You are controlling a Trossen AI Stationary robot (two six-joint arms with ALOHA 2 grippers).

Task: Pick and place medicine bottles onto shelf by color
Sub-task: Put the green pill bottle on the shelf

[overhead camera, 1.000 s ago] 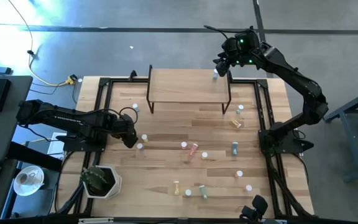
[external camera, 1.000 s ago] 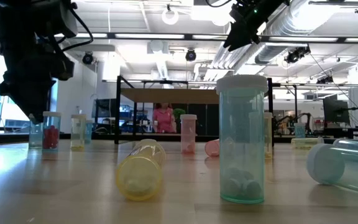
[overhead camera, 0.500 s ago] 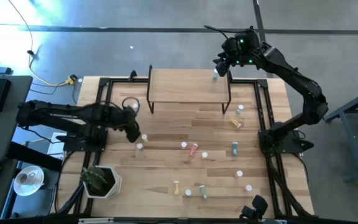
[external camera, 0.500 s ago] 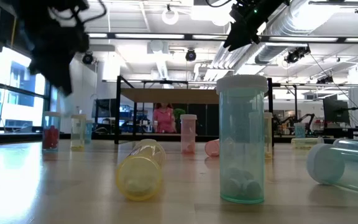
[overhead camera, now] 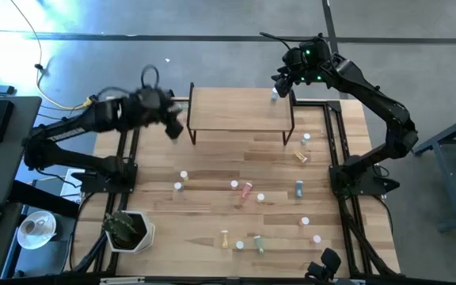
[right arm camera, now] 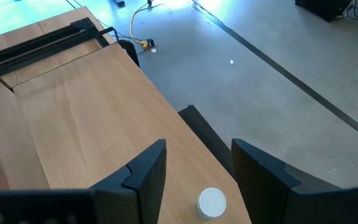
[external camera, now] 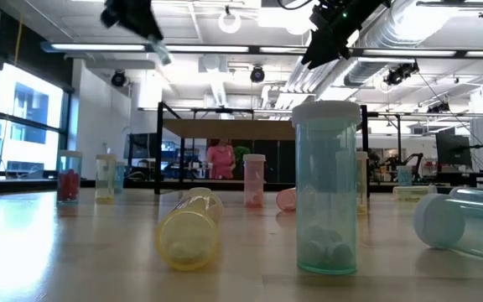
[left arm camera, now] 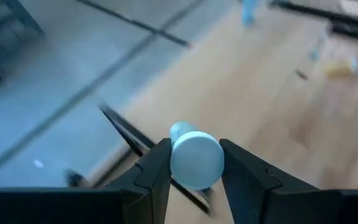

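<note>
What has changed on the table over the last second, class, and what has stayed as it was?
The left gripper has lifted a blue bottle off the left side of the table and swung it up toward the left end of the shelf; its fingers are shut on the bottle. The right gripper still hovers, open, over a bottle at the shelf's right end. The other bottles have not moved.

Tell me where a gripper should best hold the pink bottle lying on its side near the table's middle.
Likely mid-body on the pink bottle, straight down from above, fingers across its long sides: it lies flat, cap facing sideways.
</note>
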